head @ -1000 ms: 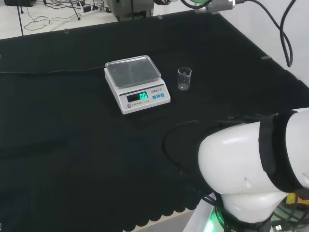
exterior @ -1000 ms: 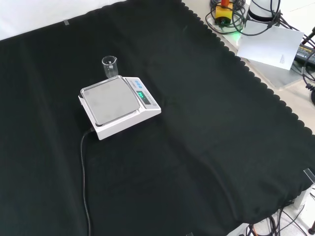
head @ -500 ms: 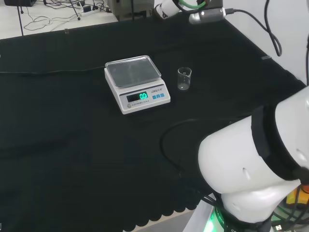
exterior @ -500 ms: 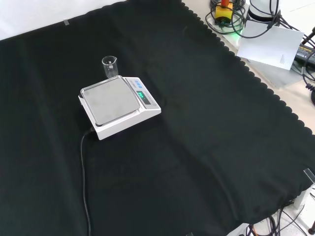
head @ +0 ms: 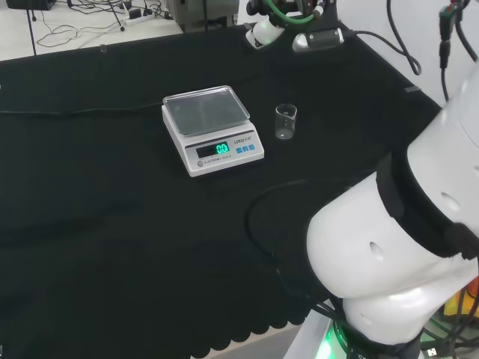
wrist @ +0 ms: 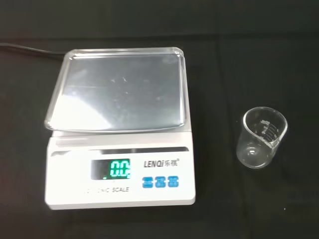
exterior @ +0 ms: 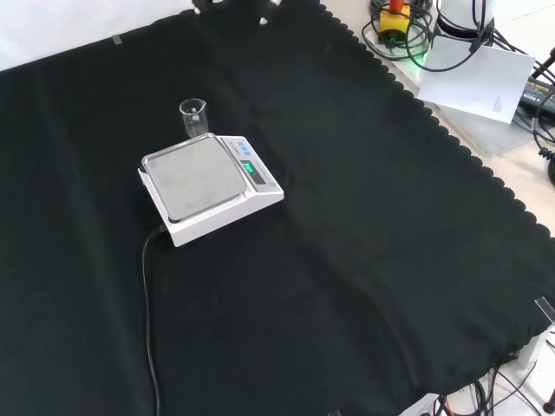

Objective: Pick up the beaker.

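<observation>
A small clear glass beaker (head: 285, 122) stands upright and empty on the black cloth, just right of a white digital scale (head: 211, 131) in the head view. In the front view the beaker (exterior: 192, 117) stands behind the scale (exterior: 208, 186). The wrist view looks straight down on the beaker (wrist: 263, 138) beside the scale (wrist: 119, 129), whose steel pan is bare. The hand (head: 263, 31) hangs high over the far side of the cloth, well beyond the beaker and apart from it; its state is hidden.
The scale's black cable (exterior: 147, 303) runs across the cloth toward the front edge in the front view. The arm's big white link (head: 397, 254) fills the lower right of the head view. Cables and a yellow box (exterior: 395, 22) lie off the cloth.
The hand has come down into the top of the head view, and the arm's white link has swung. The beaker and scale have not moved.
</observation>
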Tool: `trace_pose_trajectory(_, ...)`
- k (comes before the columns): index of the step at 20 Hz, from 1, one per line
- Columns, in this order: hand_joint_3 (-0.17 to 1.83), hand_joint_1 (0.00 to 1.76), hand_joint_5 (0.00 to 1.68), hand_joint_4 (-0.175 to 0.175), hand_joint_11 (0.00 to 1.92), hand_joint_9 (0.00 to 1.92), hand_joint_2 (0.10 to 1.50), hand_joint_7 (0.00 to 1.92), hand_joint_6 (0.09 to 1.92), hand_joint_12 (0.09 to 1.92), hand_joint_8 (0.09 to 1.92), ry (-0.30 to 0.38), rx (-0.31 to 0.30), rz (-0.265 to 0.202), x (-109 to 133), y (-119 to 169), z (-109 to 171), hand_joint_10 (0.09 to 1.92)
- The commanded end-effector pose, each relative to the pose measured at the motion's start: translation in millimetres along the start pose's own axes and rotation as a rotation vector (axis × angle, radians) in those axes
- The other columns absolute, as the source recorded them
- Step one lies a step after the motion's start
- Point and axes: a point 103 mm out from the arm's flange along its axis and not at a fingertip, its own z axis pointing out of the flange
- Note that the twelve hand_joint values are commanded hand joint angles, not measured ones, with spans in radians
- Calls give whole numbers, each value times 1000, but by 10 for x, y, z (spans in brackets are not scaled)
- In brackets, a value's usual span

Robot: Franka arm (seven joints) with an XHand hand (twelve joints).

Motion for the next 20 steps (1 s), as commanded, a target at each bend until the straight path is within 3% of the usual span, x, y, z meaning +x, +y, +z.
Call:
trace_pose_trajectory(1, 231, 651, 450, -34, 0, 344, 904, 273, 95, 1397, 691, 15, 20, 4, -392, 427, 226, 832)
trace_pose_trajectory(20, 253, 669, 453, -37, 0, 350, 898, 281, 105, 1407, 697, 65, 201, 30, -919, 1168, 1190, 831)
